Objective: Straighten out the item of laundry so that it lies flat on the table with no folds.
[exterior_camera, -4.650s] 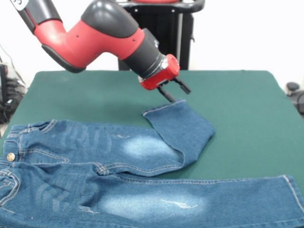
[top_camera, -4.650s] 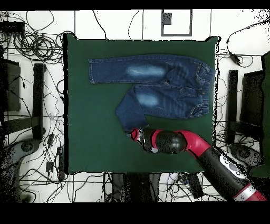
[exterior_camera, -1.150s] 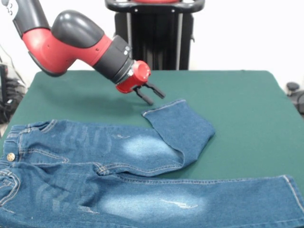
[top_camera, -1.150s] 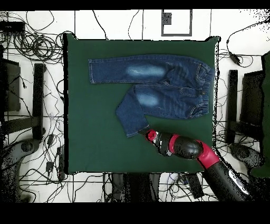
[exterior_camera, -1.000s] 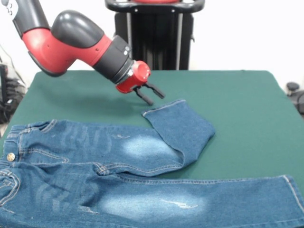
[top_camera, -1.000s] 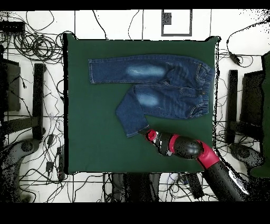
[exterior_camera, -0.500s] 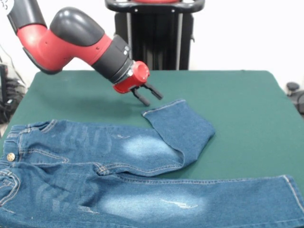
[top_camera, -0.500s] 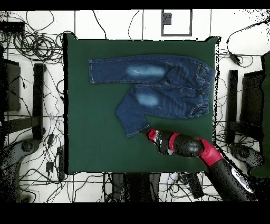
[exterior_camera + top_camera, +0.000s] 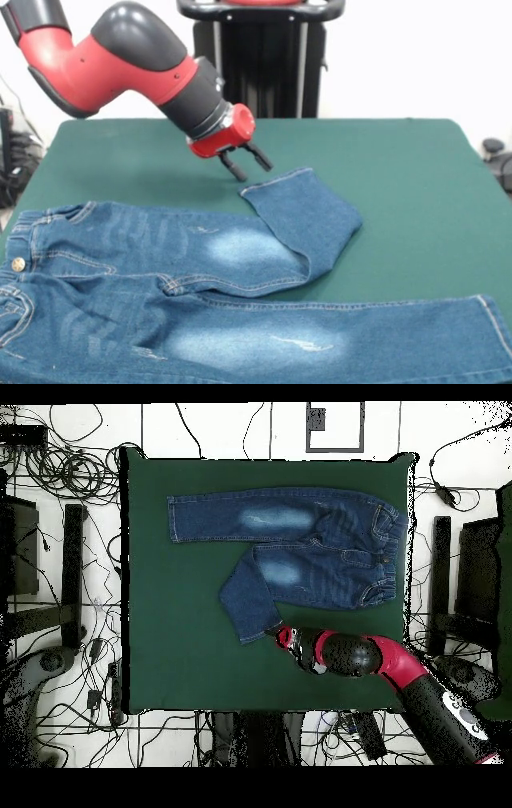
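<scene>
Denim jeans (image 9: 240, 304) run off the front view's bottom edge; one leg doubles back, hiding its underside. Spread, empty claw (image 9: 248, 165) hovers beside that hem over the desk (image 9: 416, 160).

Jeans (image 9: 200, 312) on table (image 9: 416, 160) (pincer (image 9: 250, 169) beside hem).

We see bare table (image 9: 416, 160) open to the right of the folded-back leg (image 9: 308, 216), jeans (image 9: 160, 304) filling the near strip, our open gripper (image 9: 250, 170) poised just beside the leg's hem, nothing standing between them.
</scene>
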You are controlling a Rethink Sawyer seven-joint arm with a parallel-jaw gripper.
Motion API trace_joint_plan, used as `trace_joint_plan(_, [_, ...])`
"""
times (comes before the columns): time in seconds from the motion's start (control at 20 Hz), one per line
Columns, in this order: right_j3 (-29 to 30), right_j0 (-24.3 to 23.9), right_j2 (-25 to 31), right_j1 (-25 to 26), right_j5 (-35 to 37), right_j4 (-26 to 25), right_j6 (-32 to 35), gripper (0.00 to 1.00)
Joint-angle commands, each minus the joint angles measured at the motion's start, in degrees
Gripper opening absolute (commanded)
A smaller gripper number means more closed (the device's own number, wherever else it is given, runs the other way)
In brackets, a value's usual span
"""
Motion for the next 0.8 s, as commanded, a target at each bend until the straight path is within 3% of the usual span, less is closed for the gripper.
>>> trace_joint_plan(0.05, [-9.05,4.63,-6.44,-1.26,-3.64,-7.33,-5.82,1.0])
trace_joint_plan(0.8, [-9.68,9.38,-11.3,0.72,-14.28,-9.69,2.29,1.0])
